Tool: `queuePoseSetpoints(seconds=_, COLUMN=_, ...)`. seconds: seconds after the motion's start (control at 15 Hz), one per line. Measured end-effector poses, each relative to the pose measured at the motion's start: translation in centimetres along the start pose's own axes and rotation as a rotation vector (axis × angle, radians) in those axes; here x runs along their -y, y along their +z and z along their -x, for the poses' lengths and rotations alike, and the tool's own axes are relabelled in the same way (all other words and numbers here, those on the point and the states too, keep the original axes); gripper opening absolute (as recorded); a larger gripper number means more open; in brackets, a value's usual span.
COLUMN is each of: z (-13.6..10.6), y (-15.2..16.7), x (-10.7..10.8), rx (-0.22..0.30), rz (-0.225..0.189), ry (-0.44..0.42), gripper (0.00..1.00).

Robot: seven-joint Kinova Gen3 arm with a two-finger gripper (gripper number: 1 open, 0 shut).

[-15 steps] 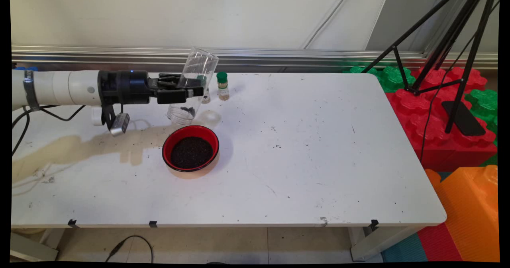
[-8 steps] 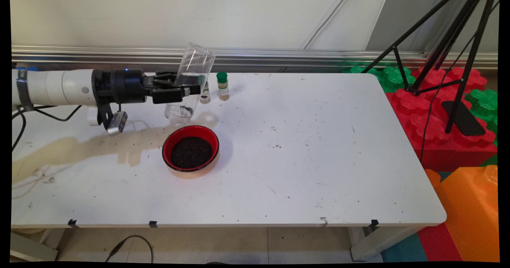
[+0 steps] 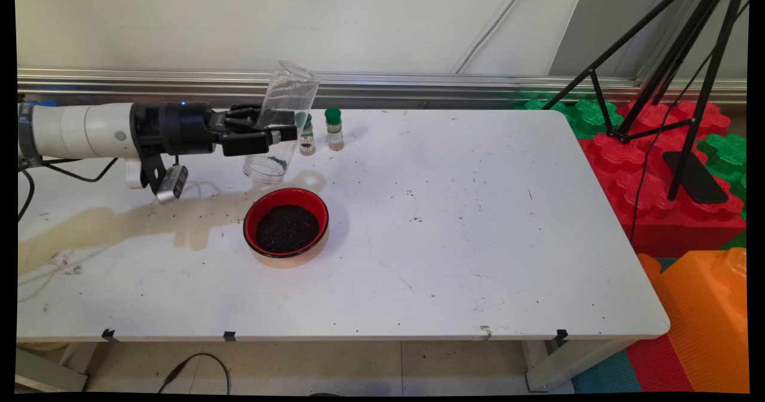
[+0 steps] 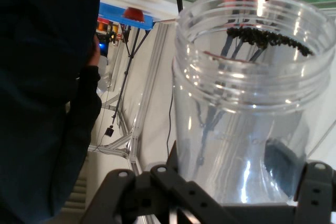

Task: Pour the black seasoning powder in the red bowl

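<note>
In the main view the gripper (image 3: 281,134) is closed around a clear jar (image 3: 281,121), mouth down, tilted above the table (image 3: 478,223) behind the red bowl (image 3: 286,222) of dark grains, near two spice bottles (image 3: 320,130), and in the hand view the fingers (image 4: 157,182) clamp the jar (image 4: 247,103) with few grains at its rim, so a firm, steady hold seems wise.
</note>
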Motion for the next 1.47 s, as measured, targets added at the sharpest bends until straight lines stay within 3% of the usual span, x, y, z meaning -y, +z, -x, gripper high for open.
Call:
queuePoseSetpoints(seconds=0.67, z=-0.28, y=-0.62, x=0.37, rx=-0.029, rz=-0.009, ry=-0.045, gripper=0.00)
queuePoseSetpoints(seconds=1.47, z=0.15, y=-1.02, x=-0.04, rx=-0.067, rz=0.016, ry=-0.382, gripper=0.00)
